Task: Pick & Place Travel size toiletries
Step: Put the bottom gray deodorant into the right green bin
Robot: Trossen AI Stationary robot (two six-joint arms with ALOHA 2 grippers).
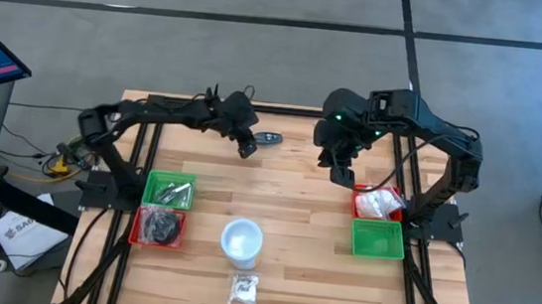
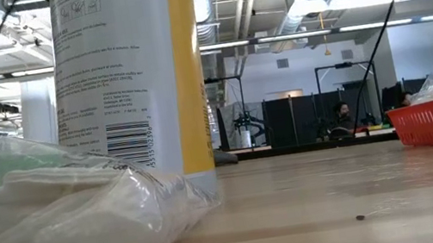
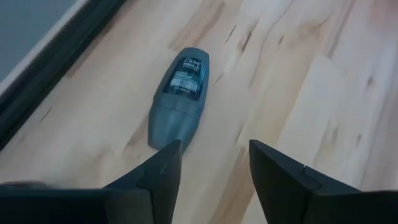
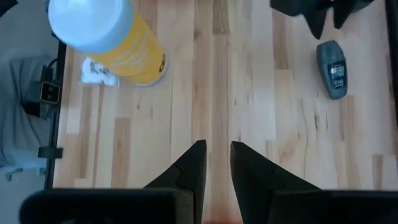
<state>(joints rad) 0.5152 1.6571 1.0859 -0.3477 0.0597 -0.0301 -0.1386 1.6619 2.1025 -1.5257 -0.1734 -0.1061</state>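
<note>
A small grey roll-on bottle [image 3: 180,96] lies on its side on the wood near the table's far edge [image 1: 270,139]. My left gripper [image 3: 214,168] hovers open just short of its cap end, touching nothing [image 1: 245,148]. My right gripper [image 4: 217,168] hangs over the table's right middle [image 1: 337,168], its fingers a narrow gap apart with nothing between them. White wrapped pieces fill the red tray [image 1: 378,204] on the right. On the left, silvery sticks lie in the green tray [image 1: 170,189] and black discs in the red tray [image 1: 159,226]. A clear-wrapped white packet [image 1: 244,289] lies near the front edge.
A tall yellow bottle with a pale lid [image 1: 241,241] stands upright at the table's front middle, just behind the packet [image 2: 56,208]. An empty-looking green tray [image 1: 378,239] sits in front of the right red tray. Bare wood lies between the two arms.
</note>
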